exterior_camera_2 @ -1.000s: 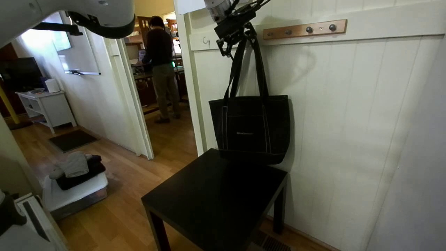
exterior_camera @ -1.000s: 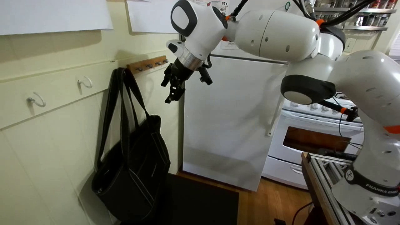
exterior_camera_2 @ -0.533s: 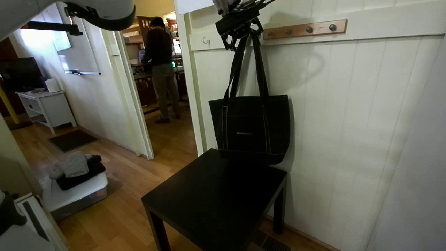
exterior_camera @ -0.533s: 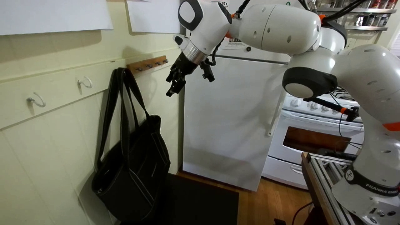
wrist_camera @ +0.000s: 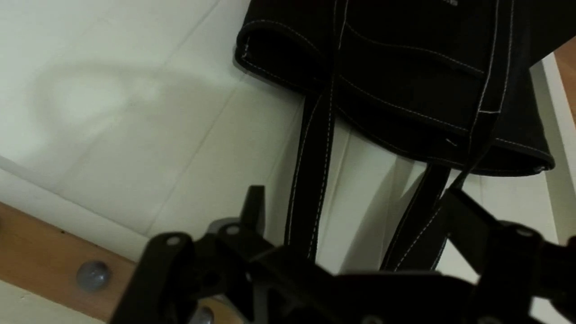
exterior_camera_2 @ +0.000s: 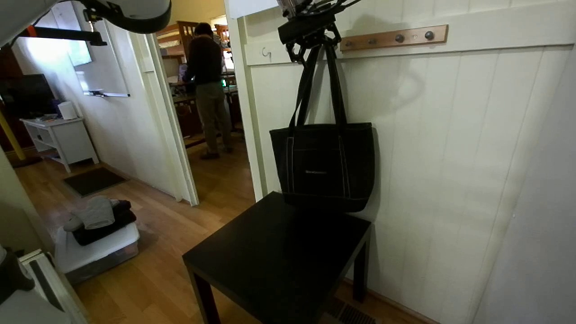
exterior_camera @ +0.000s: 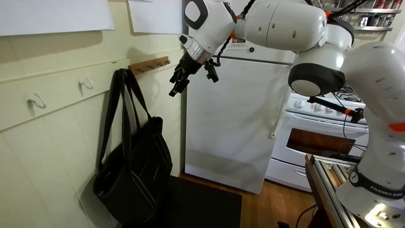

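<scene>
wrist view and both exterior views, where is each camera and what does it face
Wrist view: just behind the gripper, looking down at the bag; open fingers show.
In an exterior view: beside the wall, looking along it toward the refrigerator; arm and base show.
In an exterior view: raised, facing that wall over a black table; gripper and arm parts show.
Both exterior views share the bag and wooden peg rail.

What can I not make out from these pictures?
What holds the straps: hidden behind them in an exterior view.
Tote bag: contents too dark in an exterior view.
Its lettering: too small in an exterior view, clipped in the wrist view.
Person: face turned away in an exterior view.
</scene>
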Available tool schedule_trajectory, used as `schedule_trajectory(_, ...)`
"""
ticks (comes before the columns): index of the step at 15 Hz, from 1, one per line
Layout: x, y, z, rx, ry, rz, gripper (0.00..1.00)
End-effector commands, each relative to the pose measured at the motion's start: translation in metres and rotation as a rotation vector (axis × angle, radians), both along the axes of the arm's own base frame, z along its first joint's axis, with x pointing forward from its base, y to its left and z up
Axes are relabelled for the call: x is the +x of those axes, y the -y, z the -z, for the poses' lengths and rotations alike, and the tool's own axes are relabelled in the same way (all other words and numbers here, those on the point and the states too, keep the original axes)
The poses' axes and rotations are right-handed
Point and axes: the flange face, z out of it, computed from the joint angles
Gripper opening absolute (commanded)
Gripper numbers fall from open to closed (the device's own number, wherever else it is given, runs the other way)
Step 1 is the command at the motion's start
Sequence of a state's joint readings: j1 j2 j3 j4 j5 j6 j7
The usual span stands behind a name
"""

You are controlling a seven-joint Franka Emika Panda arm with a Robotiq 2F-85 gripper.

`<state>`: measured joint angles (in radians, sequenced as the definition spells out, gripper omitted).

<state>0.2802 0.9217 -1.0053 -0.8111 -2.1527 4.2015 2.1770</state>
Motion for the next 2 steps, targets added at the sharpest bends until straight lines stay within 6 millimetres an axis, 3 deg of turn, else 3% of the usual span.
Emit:
schedule_trajectory(1,0.0002,0.0004,0.0013,0.002,0.001,-0.003,1.00)
schedule_trajectory(2,0.0002,0.0002,0.0016,0.003,0.000,-0.003,1.00)
